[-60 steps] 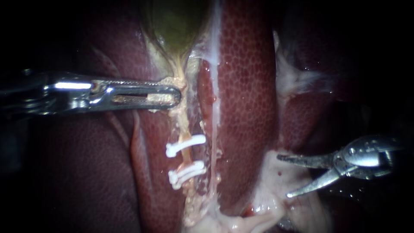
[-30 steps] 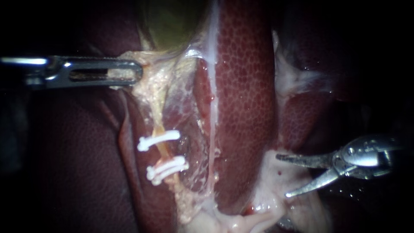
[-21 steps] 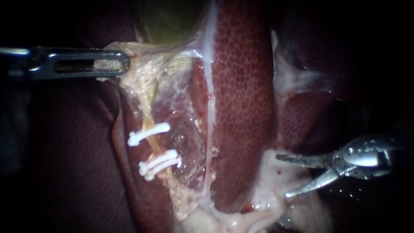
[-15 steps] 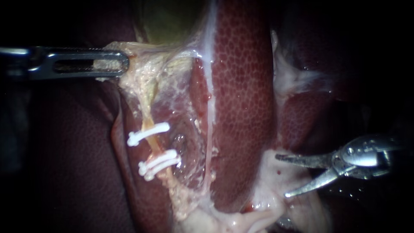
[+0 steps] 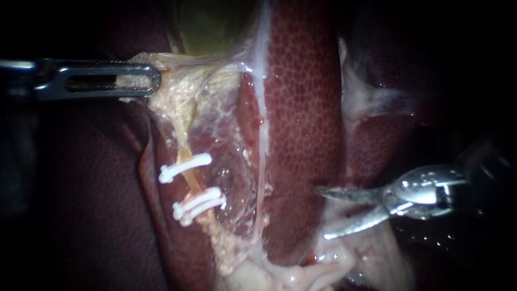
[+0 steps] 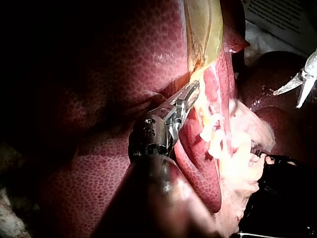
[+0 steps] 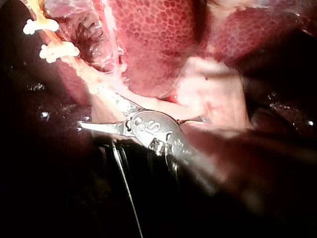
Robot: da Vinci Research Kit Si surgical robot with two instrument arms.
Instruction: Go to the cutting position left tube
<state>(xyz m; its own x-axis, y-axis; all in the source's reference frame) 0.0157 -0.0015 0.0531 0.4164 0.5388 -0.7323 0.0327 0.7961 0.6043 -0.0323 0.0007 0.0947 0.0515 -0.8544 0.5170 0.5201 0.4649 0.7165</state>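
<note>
Jaws of left instrument clamp pale tissue, held leftward to tension the clipped tube; right instrument jaws gape, well right of it.

Surgical lab bench — a liver and greenish gallbladder lie in the open, lit only close up, dark all round. White clips sit on a tube; left instrument and right instrument are slim metal tools. Left wrist view: a printed sheet lies beyond the liver — bench paperwork.
</note>
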